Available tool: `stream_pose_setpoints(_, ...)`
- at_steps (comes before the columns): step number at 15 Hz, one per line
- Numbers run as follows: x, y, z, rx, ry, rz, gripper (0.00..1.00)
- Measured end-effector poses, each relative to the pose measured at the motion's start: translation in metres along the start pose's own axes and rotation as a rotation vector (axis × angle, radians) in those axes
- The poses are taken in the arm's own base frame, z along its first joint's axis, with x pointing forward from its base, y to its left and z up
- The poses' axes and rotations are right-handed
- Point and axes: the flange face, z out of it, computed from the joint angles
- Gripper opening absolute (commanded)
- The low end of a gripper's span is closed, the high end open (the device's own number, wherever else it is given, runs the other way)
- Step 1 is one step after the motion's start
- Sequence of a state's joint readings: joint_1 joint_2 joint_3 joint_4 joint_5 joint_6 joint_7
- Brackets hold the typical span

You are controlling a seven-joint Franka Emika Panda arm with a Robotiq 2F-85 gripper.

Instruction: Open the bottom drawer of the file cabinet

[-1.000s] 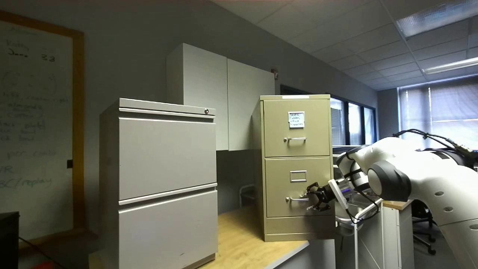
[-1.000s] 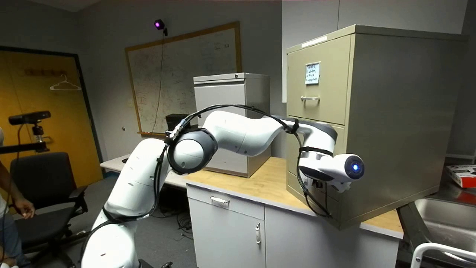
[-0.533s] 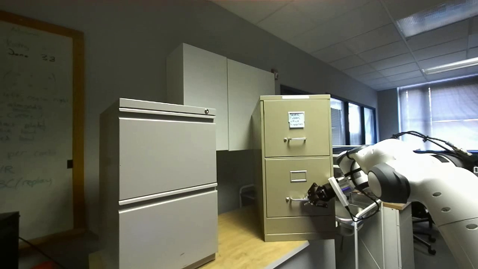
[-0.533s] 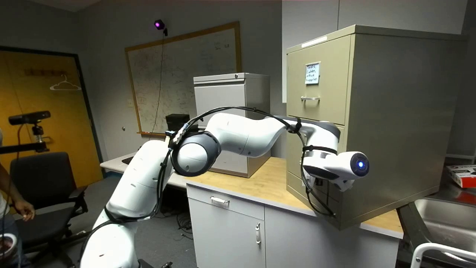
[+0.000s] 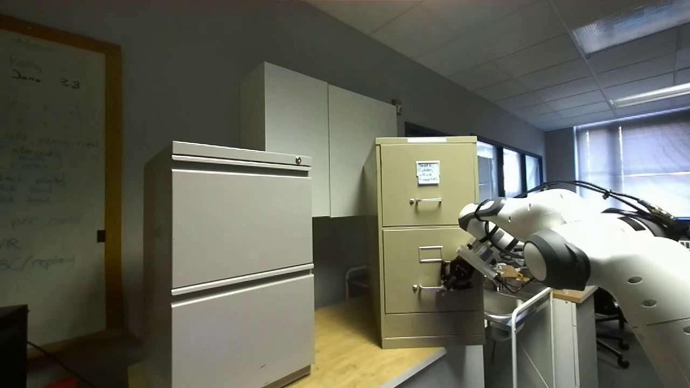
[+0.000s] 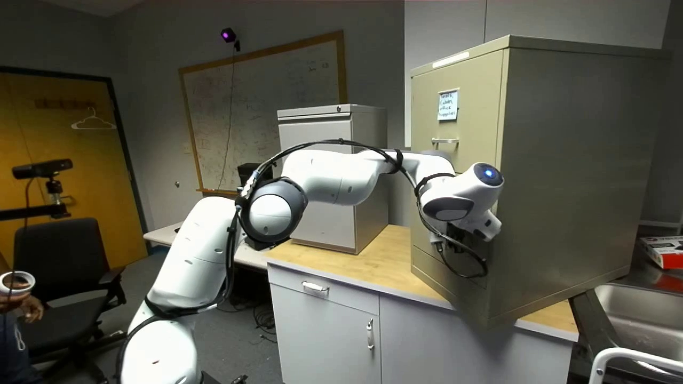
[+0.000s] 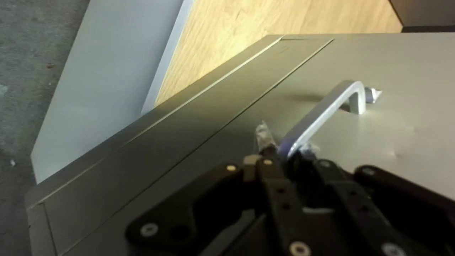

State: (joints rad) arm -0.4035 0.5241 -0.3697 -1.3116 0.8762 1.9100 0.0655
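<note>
The beige-tan file cabinet [image 5: 433, 330] stands on a wooden counter, its upper drawer front [image 5: 396, 188] carrying a white paper. Below that, the bottom drawer [image 5: 399, 258] sits flush with the cabinet face. Its metal handle [image 5: 428, 288] runs across the front, and my black gripper [image 5: 447, 279] is at the handle's right end. In the wrist view, my gripper [image 7: 286, 142] has one fingertip on each side of the handle bar [image 7: 325, 110], closed around its near end. The wrist [image 6: 461, 194] hides the fingers and most of the bottom drawer in an exterior view.
A pale grey two-drawer cabinet [image 5: 242, 231] shares the counter [image 5: 345, 334]. Beside the file cabinet are a sink [image 6: 645, 314] and a white rail [image 5: 513, 345]. A loop of cable [image 6: 469, 274] hangs from the wrist. A person's hand holds a cup [image 6: 17, 282] at the far side.
The gripper's fingers have come together around the handle's end. The wrist has risen and tilted, so the gripper now points more steeply downward. The drawer has not visibly moved.
</note>
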Motion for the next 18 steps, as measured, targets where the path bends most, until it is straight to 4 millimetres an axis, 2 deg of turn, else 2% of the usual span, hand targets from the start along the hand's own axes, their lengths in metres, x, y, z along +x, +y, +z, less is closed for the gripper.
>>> stream_pose_setpoints(3, -0.013, -0.017, -0.002, -0.122, 0.050, -0.040, 0.04)
stream_pose_setpoints(6, -0.026, -0.024, -0.003, -0.185, 0.093, -0.053, 0.04)
stream_pose_setpoints(18, -0.108, 0.008, -0.023, -0.187, 0.093, -0.056, 0.04)
